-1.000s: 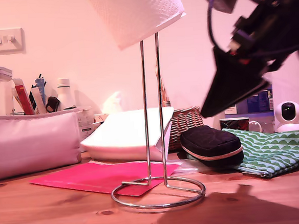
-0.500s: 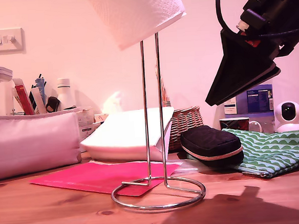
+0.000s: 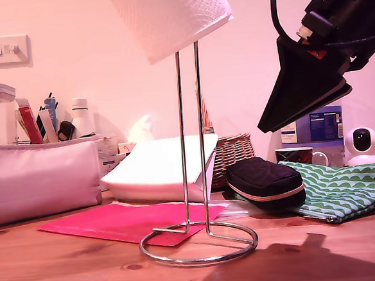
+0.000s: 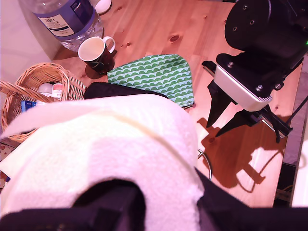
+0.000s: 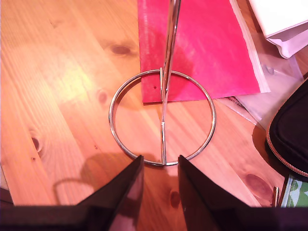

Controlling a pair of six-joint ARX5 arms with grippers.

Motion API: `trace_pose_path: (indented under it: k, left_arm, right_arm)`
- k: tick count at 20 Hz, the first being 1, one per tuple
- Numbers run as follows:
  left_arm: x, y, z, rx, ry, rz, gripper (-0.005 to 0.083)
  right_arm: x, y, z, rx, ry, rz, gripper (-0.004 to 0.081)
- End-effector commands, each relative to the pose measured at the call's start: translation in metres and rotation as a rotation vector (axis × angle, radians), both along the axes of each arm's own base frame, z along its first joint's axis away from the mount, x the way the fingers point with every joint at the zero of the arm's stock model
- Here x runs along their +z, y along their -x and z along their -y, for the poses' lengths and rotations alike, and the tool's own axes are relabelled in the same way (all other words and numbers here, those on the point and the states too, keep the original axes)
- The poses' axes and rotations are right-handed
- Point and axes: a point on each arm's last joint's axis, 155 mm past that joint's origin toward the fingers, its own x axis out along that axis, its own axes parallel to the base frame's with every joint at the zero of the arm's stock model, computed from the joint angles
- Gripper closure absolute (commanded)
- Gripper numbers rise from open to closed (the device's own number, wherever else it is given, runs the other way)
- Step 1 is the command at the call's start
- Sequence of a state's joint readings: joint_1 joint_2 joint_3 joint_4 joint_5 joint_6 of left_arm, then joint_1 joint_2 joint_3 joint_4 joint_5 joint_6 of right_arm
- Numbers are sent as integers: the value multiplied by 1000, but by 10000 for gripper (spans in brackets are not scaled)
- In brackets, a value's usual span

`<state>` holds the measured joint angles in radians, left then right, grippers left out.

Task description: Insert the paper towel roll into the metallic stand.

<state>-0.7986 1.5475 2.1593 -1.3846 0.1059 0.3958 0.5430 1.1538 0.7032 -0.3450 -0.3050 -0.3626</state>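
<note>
The paper towel roll (image 3: 169, 16) hangs tilted at the top of the exterior view, its lower end over the top of the metallic stand (image 3: 203, 146). In the first wrist view the roll (image 4: 106, 154) fills the foreground, with my first gripper (image 4: 115, 204) shut on it. That gripper is out of the exterior view. The stand's ring base (image 5: 118, 139) rests on the wooden table. My second gripper (image 3: 267, 125) hovers open at the exterior view's right, pointing down toward the stand, apart from it. Its fingers (image 5: 127, 185) frame the base ring from above.
A pink folder (image 3: 116, 224) lies under the ring's rear. Behind it lie a white bag (image 3: 157, 165) and a wicker basket (image 3: 230, 153). A black pouch (image 3: 264, 181), green patterned pouch (image 3: 342, 191), mug (image 3: 296, 154) and small camera (image 3: 361, 144) crowd the exterior view's right; a pale case (image 3: 39, 180) sits left.
My second gripper rose and swung a little toward the exterior view's right a second ago, then held still. The roll and stand have not visibly moved.
</note>
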Motion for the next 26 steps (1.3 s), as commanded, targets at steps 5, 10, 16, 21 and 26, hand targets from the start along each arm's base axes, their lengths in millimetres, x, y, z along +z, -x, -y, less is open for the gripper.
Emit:
trace_pose_path:
  k: [5, 10, 16, 21, 26]
  left_arm:
    - [-6, -1, 8, -18, 5, -23, 498]
    - [-6, 0, 9, -20, 7, -25, 529]
    - [-7, 2, 11, -31, 13, -34, 608]
    - [-7, 2, 11, -34, 14, -36, 608]
    - [-7, 2, 11, -32, 14, -36, 608]
  right_arm:
    - [7, -2, -2, -11, -21, 5, 572]
    - [23, 7, -19, 54, -118, -6, 570]
    - [42, 3, -22, 54, -167, 52, 533]
    - [81, -7, -36, 39, -316, 121, 462]
    - [103, 0, -49, 41, -469, 39, 431]
